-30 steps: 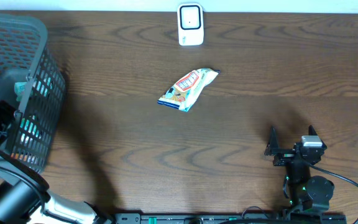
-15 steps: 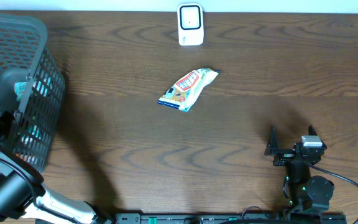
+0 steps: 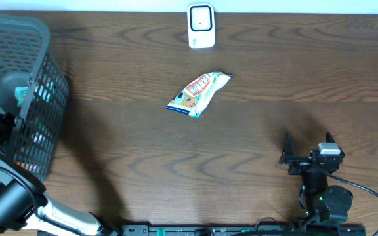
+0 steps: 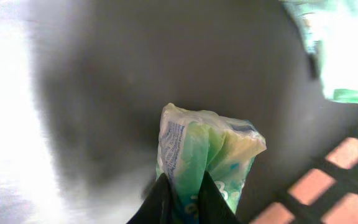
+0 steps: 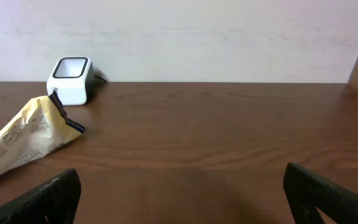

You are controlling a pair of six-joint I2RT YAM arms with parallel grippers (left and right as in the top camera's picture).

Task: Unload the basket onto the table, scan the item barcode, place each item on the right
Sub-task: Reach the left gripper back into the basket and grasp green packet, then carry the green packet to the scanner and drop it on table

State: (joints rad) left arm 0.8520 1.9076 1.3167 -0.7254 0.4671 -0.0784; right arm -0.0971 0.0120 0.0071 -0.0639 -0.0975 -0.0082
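- The basket (image 3: pixel 41 78) sits at the left edge of the table (image 3: pixel 143 164) — a pouch (image 4: pixel 207 155) inside it.
- The scanner (image 3: pixel 201 26) stands at the far edge, centre.
- The snack packet (image 3: pixel 199 94) lies mid-table, before the scanner.
- The right gripper (image 3: pixel 308 139) — near front right.

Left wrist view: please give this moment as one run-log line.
left gripper: shut on green-and-white plastic packet, inside dark mesh basket | right gripper: open, empty | stage: item grasped

Scanner (image 5: pixel 72 79): we see it at the far edge of the worktop (image 5: pixel 229 124)
Packet (image 5: pixel 23 140): crumpled, near the scanner
Right claw (image 5: pixel 179 186): spread wide
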